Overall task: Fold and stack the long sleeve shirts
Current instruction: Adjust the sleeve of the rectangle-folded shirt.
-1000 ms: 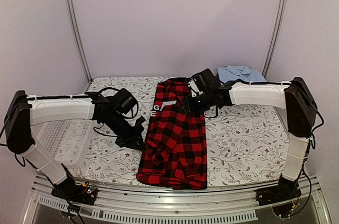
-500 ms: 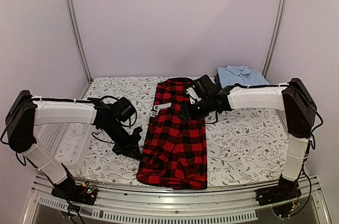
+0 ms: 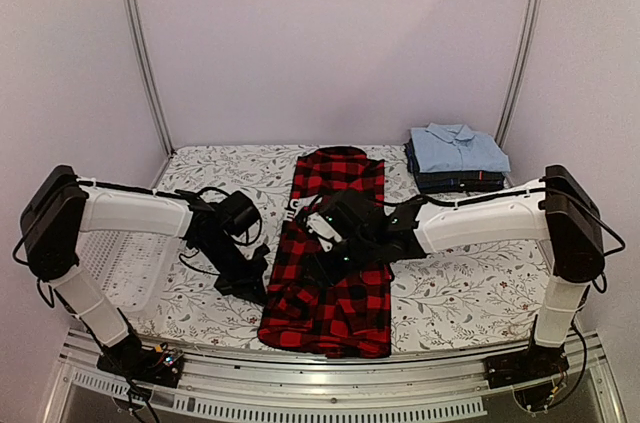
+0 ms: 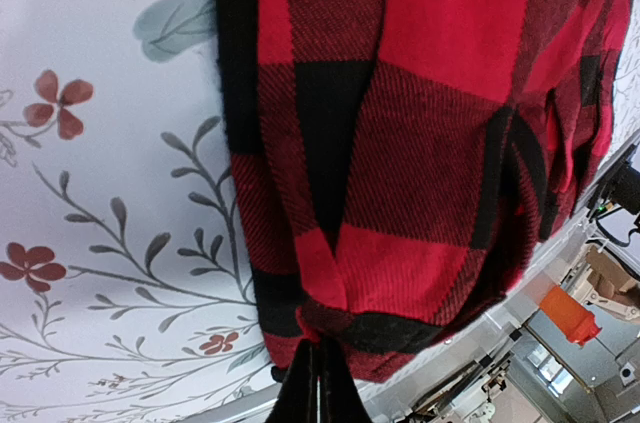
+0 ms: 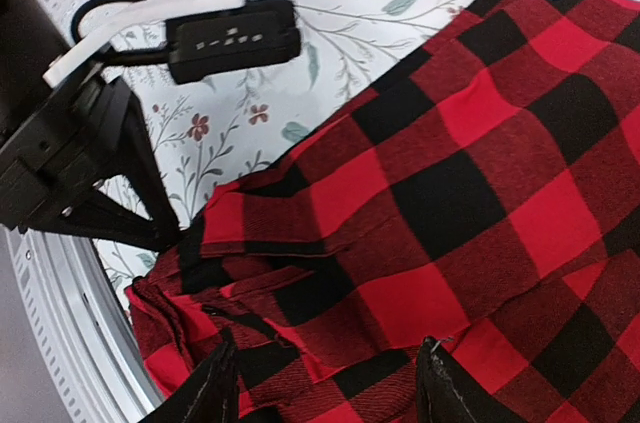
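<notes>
Pinching shirt (image 4: 420,133), left end effector (image 4: 320,368) cropped

The spread shirt (image 3: 345,308) lies front to back along the middle of the desk (image 3: 460,253). My left end effector (image 3: 262,278) is at its left edge, my right end effector (image 3: 320,265) over its middle. The stack of folded shirts (image 3: 455,158) lies behind on the right; the basket (image 3: 125,263) far left.

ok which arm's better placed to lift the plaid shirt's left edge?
Left, probably: the left gripper pinches that edge of the plaid shirt; the right gripper hangs open over its middle.
</notes>
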### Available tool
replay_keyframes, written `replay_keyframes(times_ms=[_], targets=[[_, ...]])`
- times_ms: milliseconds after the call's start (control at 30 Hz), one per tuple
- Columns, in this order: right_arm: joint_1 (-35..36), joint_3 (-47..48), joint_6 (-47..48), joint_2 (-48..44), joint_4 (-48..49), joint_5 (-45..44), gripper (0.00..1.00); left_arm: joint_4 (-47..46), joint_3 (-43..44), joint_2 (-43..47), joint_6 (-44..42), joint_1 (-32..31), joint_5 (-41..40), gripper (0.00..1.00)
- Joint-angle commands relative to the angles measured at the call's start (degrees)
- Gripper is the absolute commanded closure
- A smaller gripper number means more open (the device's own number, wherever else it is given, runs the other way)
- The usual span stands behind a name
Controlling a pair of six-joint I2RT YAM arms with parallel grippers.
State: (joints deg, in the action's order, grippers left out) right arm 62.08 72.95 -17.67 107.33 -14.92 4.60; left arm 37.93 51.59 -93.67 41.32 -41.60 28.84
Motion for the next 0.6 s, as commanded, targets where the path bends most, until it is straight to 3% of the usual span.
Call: replay_keyframes(times_ms=[0,267,567], targets=[[2.0,1.2,3.7,0.8,1.8,-0.7,0.42,-1.4,1.5,-1.0,-1.2,0.3,-0.7,1.00],[2.1,0.2,7.8,4.9,5.1,2.2,0.47,-1.2,1.8,-1.2,-1.7,0.4,-0.7,1.00],[2.1,-0.1,8.0,7.4,5.5,4.4,0.61,-1.2,2.1,-1.4,-1.7,0.4,-0.6,1.00]])
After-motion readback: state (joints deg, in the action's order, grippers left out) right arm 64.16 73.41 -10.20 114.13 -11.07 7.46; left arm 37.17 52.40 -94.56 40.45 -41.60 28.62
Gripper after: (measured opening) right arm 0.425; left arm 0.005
